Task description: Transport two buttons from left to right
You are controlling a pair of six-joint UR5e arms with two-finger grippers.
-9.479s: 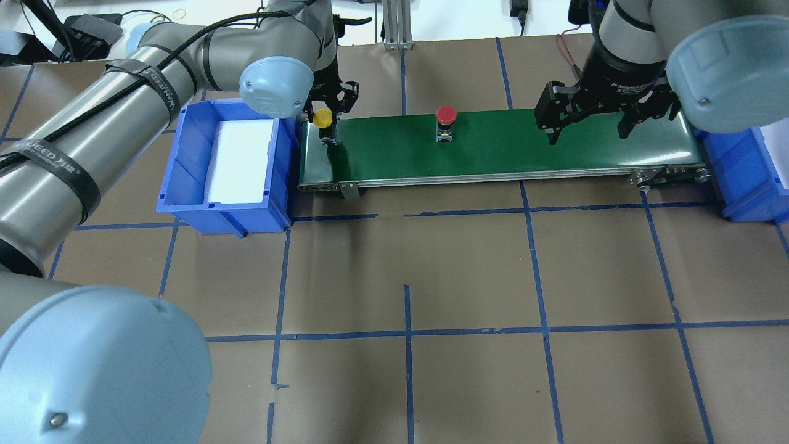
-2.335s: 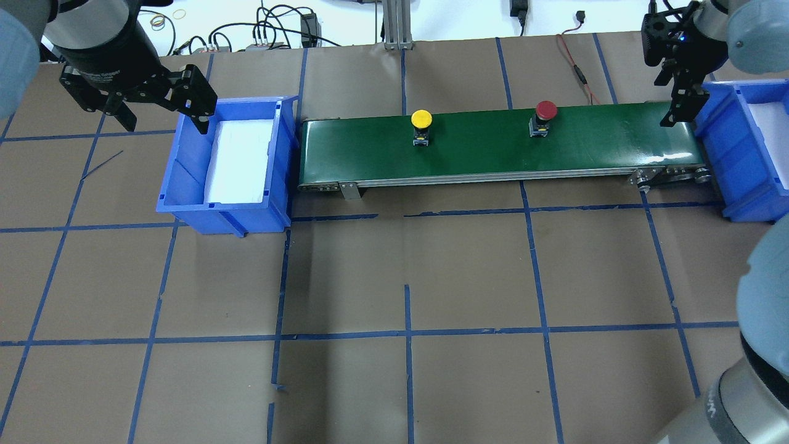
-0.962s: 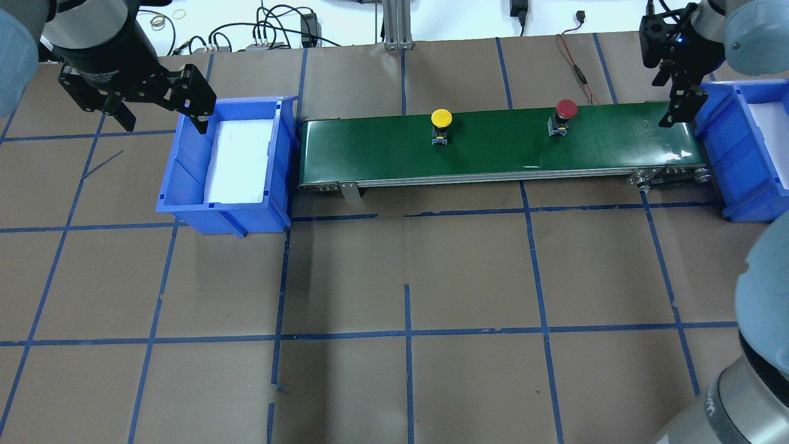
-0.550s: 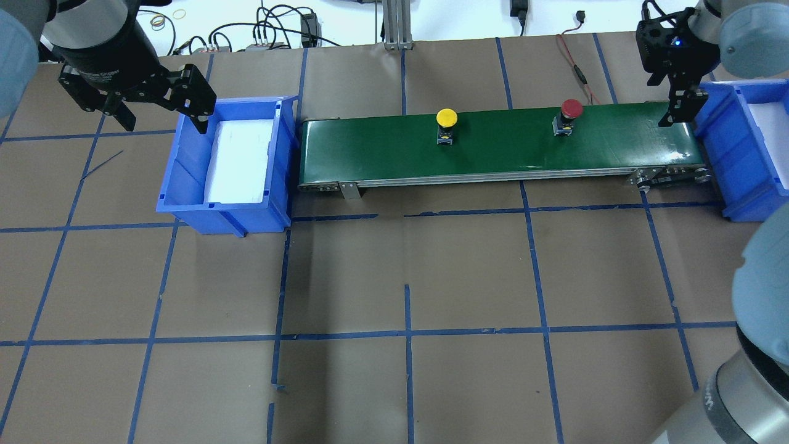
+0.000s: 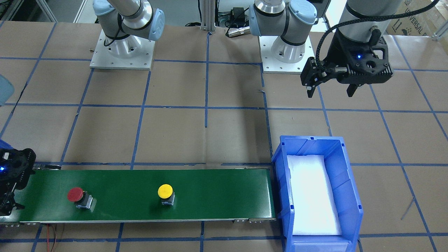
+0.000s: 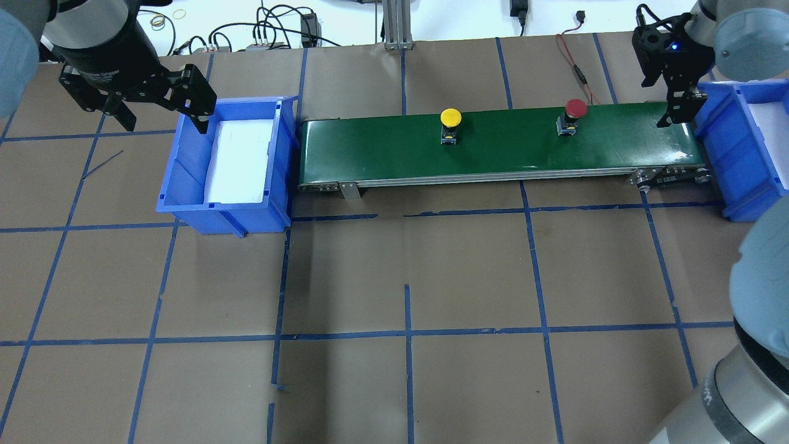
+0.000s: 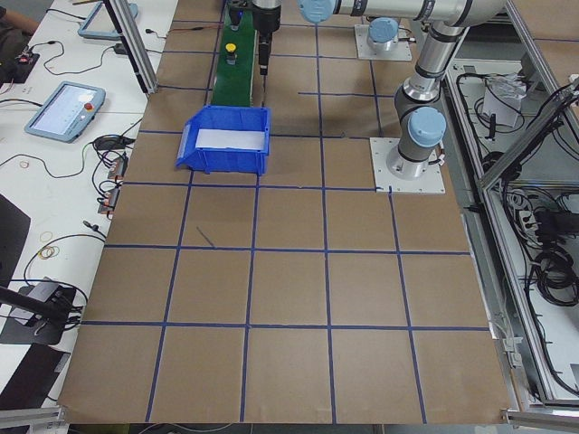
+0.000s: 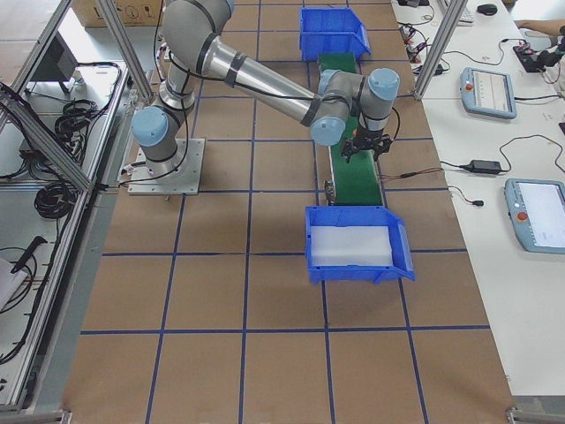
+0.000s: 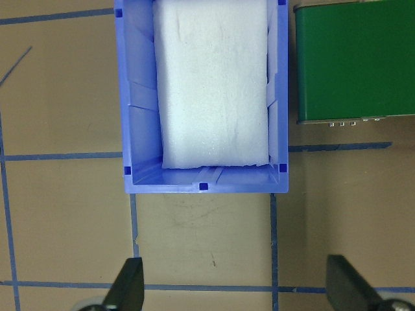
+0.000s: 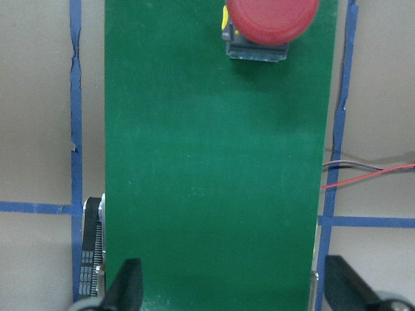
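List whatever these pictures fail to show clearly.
Red button: right wrist view, top edge cuts the cap, which hides most of its body.
Right tool: front-facing view, left edge crops it.
Yellow button: left side view, too small for detail.
Left tool: left wrist view, bottom edge cuts its fingers.

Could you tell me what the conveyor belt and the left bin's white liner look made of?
Conveyor belt: likely smooth PVC or rubber, glossy green with glare patches. White liner: probably soft foam sheet, matte, faintly creased and dimpled.
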